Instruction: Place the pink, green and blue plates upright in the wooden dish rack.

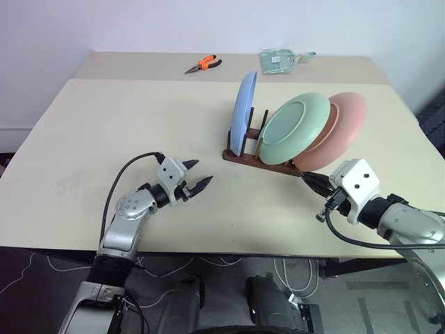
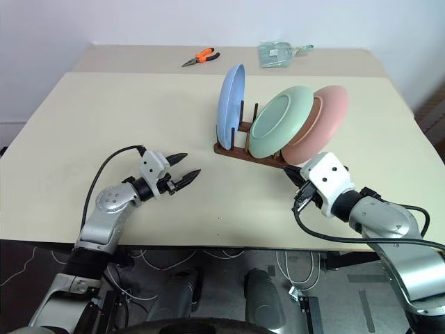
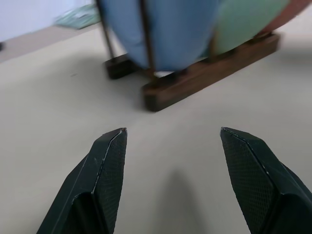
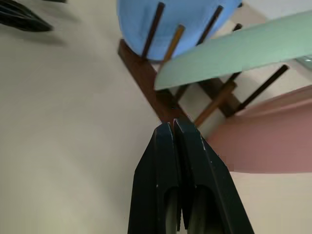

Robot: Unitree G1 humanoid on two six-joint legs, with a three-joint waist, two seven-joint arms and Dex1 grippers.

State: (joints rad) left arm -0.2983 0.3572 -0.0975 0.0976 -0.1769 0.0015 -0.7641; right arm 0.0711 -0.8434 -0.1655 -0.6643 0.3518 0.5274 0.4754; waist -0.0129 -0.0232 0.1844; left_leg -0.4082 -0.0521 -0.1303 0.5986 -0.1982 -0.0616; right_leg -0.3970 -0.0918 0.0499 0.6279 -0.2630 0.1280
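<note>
1. My right hand [image 2: 290, 175] hangs low over the bench, just beside the near end of the wooden dish rack [image 1: 274, 165]. Its two black fingers [image 4: 178, 146] are pressed together on nothing, pointing at the rack's base.
2. My left hand [image 1: 198, 177] is well apart from the rack, out over bare bench, pointing across toward it. Its fingers [image 3: 109, 148] stand apart and carry nothing.
3. All three plates sit in the rack. The blue plate [image 1: 243, 111] stands close to upright at the far end, held between the pegs.
4. The green plate [image 1: 295, 129] is in the middle and tilts back hard, leaning on the pink plate [image 1: 344, 129] behind it.
5. The pink plate is at the end nearest my right hand and slopes outward too. Whether its lower edge sits between pegs or just off the rack's end, I cannot tell.
6. I judge the placing step to be done, or nearly so: both hands are free and no plate lies flat on the bench.
7. If anything is left, it is straightening. That would call for opening my right hand and nudging the pink and green rims more upright, gently, since the small rack could slide or tip.
8. The bench [image 1: 139, 118] is a pale cream top with a second section butted behind it. Orange-handled pliers [image 1: 204, 65] and a small clear packet [image 1: 280, 60] lie far back on it.
9. A plain white wall stands behind, and cables lie on the floor below the near edge.
</note>
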